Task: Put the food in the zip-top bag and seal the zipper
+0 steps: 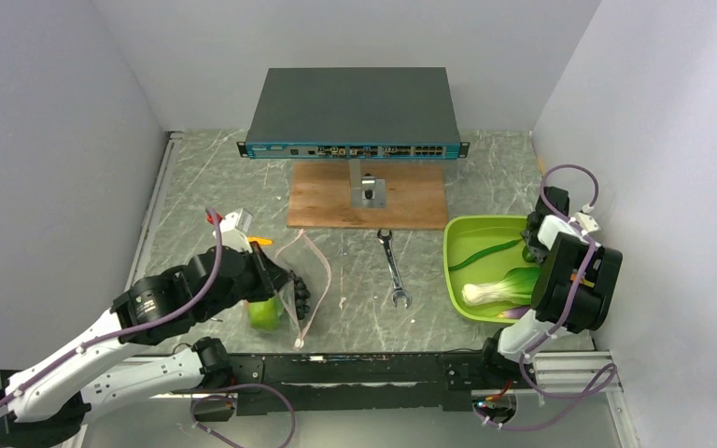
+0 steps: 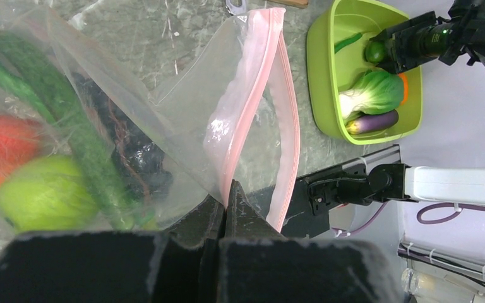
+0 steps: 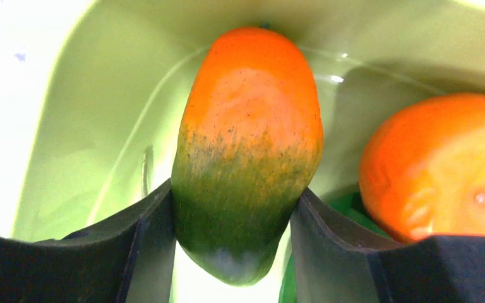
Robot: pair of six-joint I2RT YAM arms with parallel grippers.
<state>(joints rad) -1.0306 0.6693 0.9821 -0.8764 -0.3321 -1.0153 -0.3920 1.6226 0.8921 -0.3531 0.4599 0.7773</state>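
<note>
The clear zip-top bag (image 2: pixel 164 107) lies at the front left, mouth open, with its pinkish-red zipper (image 2: pixel 252 95) spread in two strips. My left gripper (image 2: pixel 226 189) is shut on the near zipper edge; it also shows in the top view (image 1: pixel 285 280). Inside the bag are a cucumber (image 2: pixel 69 132), a red strawberry (image 2: pixel 0 142), a green apple (image 2: pixel 44 192) and black grapes (image 2: pixel 136 154). My right gripper (image 3: pixel 235 192) is shut on the orange-green mango (image 3: pixel 249 126) inside the lime-green tray (image 1: pixel 462 238). An orange (image 3: pixel 436 164) lies beside it. Bok choy (image 1: pixel 499 287), an eggplant (image 2: pixel 372 122) and a green bean (image 1: pixel 481 254) lie in the tray.
A network switch (image 1: pixel 353 117) stands at the back on a metal stand (image 1: pixel 369 189) on a wooden board (image 1: pixel 327 201). A wrench (image 1: pixel 392 269) lies between bag and tray. White walls close in both sides.
</note>
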